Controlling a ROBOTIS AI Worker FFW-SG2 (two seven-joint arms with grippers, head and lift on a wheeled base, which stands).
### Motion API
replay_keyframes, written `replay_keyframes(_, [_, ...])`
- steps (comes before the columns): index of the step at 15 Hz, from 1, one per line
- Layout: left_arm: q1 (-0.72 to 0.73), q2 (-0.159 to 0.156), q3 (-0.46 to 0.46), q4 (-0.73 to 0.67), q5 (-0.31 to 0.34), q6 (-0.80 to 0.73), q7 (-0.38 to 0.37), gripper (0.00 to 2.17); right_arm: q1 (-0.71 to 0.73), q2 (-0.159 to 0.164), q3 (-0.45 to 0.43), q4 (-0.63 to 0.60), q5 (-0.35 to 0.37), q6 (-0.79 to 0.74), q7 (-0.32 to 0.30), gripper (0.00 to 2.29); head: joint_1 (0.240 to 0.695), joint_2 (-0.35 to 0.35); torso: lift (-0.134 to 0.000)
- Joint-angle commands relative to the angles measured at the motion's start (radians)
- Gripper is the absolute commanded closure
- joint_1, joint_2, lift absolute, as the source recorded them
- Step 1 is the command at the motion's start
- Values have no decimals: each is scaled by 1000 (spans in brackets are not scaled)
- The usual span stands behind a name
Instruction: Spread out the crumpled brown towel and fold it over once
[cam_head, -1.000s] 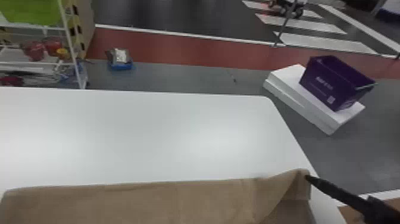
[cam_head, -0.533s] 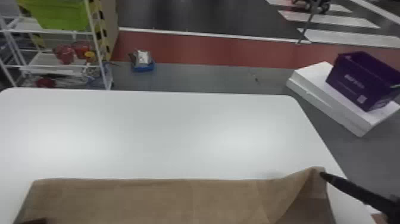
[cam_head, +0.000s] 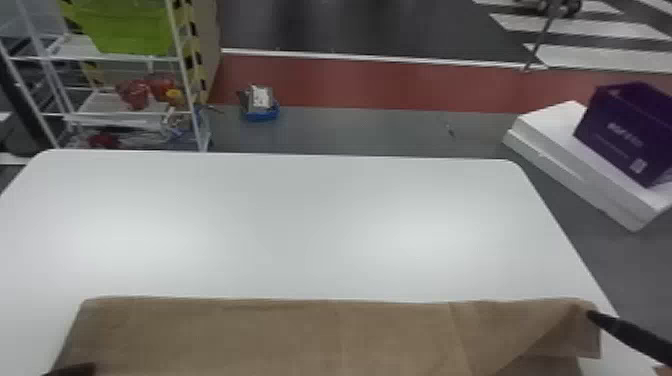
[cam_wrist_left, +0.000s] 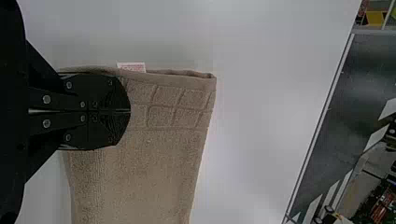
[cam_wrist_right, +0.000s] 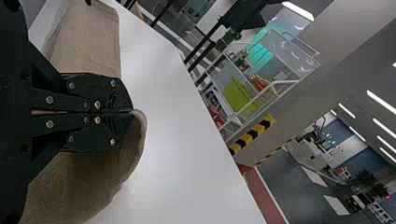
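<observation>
The brown towel (cam_head: 280, 335) lies in a wide band along the table's near part, with a slanting fold at its right end. At its left part my left gripper (cam_head: 75, 371) shows at the bottom edge. In the left wrist view the shut left gripper (cam_wrist_left: 130, 110) is over the towel (cam_wrist_left: 154, 163), near a patterned hem and a white tag; the cloth looks pinched. My right gripper (cam_head: 591, 315) is at the towel's far right corner. The right wrist view has the right gripper (cam_wrist_right: 132, 112) shut on the towel (cam_wrist_right: 141, 122), whose edge curves out from the fingertips.
The white table (cam_head: 310, 220) stretches beyond the towel. Past its far edge are a shelf rack (cam_head: 190, 95) at left and a blue tray (cam_head: 261, 116) on the floor. A purple box (cam_head: 620, 135) stands on white slabs at right.
The head view has turned left, so the scene sits farther right. My left gripper has come into that view at the bottom. The towel's raised right corner looks lower and flatter.
</observation>
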Motion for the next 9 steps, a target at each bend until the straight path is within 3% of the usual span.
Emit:
replay_keyframes(1, [-4,0,-2,3,3,0,0,1889,22,-7,-10,12,54,-73,-6,1214,695,-149,-123])
replay_keyframes(5, [-4,-1,1,-9,21,6,-15,1889,14,-8,15,31,175,-177,-55,188,695,-217,-123])
replay_keyframes(6, [1,-1,2,-20,29,9,-21,1889,-1,-18,35,45,203,-186,-71,56,695,-231,-123])
replay_keyframes(9, [15,-1,17,-66,50,40,-32,1889,-25,-25,58,60,250,-186,-88,60,695,-255,-123])
